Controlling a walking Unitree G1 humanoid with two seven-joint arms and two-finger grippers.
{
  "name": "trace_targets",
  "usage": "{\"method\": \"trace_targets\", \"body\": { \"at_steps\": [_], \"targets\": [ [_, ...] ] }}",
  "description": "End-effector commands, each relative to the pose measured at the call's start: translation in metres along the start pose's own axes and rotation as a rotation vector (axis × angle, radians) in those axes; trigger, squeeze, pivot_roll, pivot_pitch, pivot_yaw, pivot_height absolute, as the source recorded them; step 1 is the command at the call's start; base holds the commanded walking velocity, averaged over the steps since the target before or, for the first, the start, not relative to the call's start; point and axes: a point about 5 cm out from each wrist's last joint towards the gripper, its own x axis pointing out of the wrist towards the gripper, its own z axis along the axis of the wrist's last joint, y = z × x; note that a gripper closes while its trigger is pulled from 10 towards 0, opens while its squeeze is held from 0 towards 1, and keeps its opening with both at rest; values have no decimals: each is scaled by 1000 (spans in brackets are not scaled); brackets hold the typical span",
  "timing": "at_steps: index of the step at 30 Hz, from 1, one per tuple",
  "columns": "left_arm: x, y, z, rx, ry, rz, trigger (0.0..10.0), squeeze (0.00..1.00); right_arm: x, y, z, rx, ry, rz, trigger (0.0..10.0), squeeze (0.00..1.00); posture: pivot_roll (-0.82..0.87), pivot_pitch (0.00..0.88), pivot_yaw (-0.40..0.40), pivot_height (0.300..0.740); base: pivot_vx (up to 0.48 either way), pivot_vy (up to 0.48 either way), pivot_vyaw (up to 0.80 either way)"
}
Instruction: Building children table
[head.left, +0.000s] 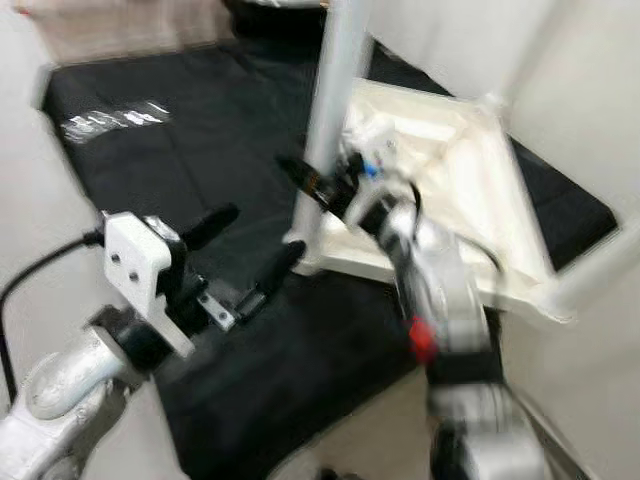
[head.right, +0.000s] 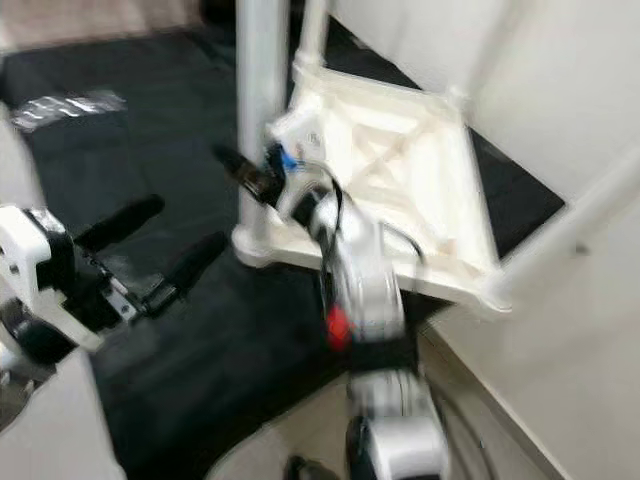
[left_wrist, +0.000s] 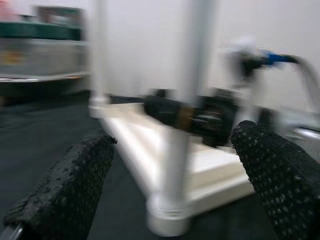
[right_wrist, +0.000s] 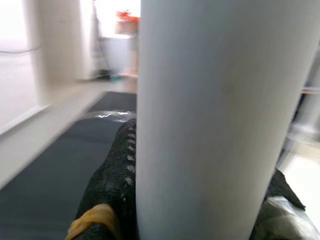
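Observation:
A white children's table (head.left: 470, 190) lies upside down on a black mat (head.left: 200, 150), its legs pointing up. My right gripper (head.left: 318, 185) is at the near leg (head.left: 335, 90), a little above its base, and is shut on it. In the right wrist view the leg (right_wrist: 215, 120) stands between the two black fingers (right_wrist: 110, 190). My left gripper (head.left: 250, 245) hangs open to the left of that leg's foot, clear of it. The left wrist view shows its fingers (left_wrist: 75, 185) spread wide, with the leg (left_wrist: 175, 165) and the right gripper (left_wrist: 190, 115) beyond. The frames are blurred.
A shiny clear wrapper (head.left: 110, 120) lies on the mat at the back left. Pale floor (head.left: 30, 200) borders the mat on the left and front. A white wall (head.left: 590, 90) stands close behind the table on the right. Another table leg (head.left: 600, 270) juts out at the right.

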Motion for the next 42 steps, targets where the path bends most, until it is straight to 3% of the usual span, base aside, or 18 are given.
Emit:
{"method": "trace_targets", "body": {
  "at_steps": [1, 2, 6, 8, 9, 10, 11, 12, 18, 20, 25, 31, 32, 37, 38, 40, 41, 42],
  "targets": [
    [2, -3, 0, -11, -10, -22, 10000, 0, -20, -9, -47, -65, 271, -82, 0, 0, 76, 213, -140, 740, 0, 0, 0],
    [4, -4, -1, -16, -16, -28, 10000, 0, -18, 0, -48, -57, 258, -4, 0, 0, 79, 193, -135, 740, 0, 0, 0],
    [8, -3, -2, -5, -15, -37, 10000, 0, 4, -7, -45, -79, 235, 65, 0, 0, 85, 177, -137, 740, 0, 0, 0],
    [8, -3, -2, -5, -15, -37, 10000, 0, 4, -7, -45, -79, 235, 65, 0, 0, 85, 177, -137, 740, 0, 0, 0],
    [8, -2, -2, 1, -18, -35, 10000, 0, 17, -15, -36, -92, 206, 88, 2941, 0, 84, 178, -138, 740, 0, 0, 0],
    [7, -1, -1, 9, -15, -32, 10000, 0, 26, -23, -24, -72, 165, 70, 10000, 0, 84, 182, -135, 740, 0, 0, 0],
    [7, -1, -1, 9, -15, -32, 10000, 0, 26, -23, -24, -72, 165, 70, 10000, 0, 84, 182, -135, 740, 0, 0, 0],
    [6, 0, -1, 11, -14, -30, 10000, 0, 35, -27, -11, -52, 110, 123, 10000, 1000, 83, 189, -129, 740, 0, 0, 0],
    [8, -3, 0, 0, -15, -42, 10000, 0, 39, -35, 27, -41, -20, 291, 10000, 1000, 89, 210, -128, 740, 0, 0, 0],
    [9, -6, -1, -4, -15, -47, 10000, 0, 36, -42, 32, -76, -15, 471, 10000, 1000, 88, 218, -140, 740, 0, 0, 0],
    [11, -12, -2, -2, -12, -55, 10000, 0, 39, -62, 35, -118, 49, 729, 10000, 1000, 97, 236, -174, 740, 0, 0, 0],
    [10, -15, -1, -4, -14, -54, 10000, 0, 37, -67, 37, -101, 81, 874, 10000, 1000, 109, 242, -181, 740, 0, 0, 0],
    [9, -15, 0, -3, -14, -52, 10000, 0, 42, -67, 40, -92, 85, 889, 10000, 0, 118, 259, -175, 740, 0, 0, 0],
    [8, -15, 1, -6, -10, -55, 10000, 0, 50, -65, 47, -70, 73, 932, 10000, 0, 127, 261, -167, 740, 0, 0, 0],
    [7, -15, 2, -7, -8, -63, 10000, 0, 55, -67, 55, -51, 58, 983, 4980, 0, 132, 261, -163, 740, 0, 0, 0],
    [7, -15, 2, -7, -8, -63, 10000, 0, 55, -67, 55, -51, 58, 983, 4980, 0, 132, 261, -163, 740, 0, 0, 0],
    [7, -16, 3, -7, -9, -64, 10000, 0, 54, -70, 58, -39, 58, 1011, 0, 0, 136, 261, -166, 740, 0, 0, 0],
    [7, -16, 3, -7, -9, -64, 10000, 0, 54, -70, 58, -39, 58, 1011, 0, 0, 136, 261, -166, 740, 0, 0, 0]
  ]
}}
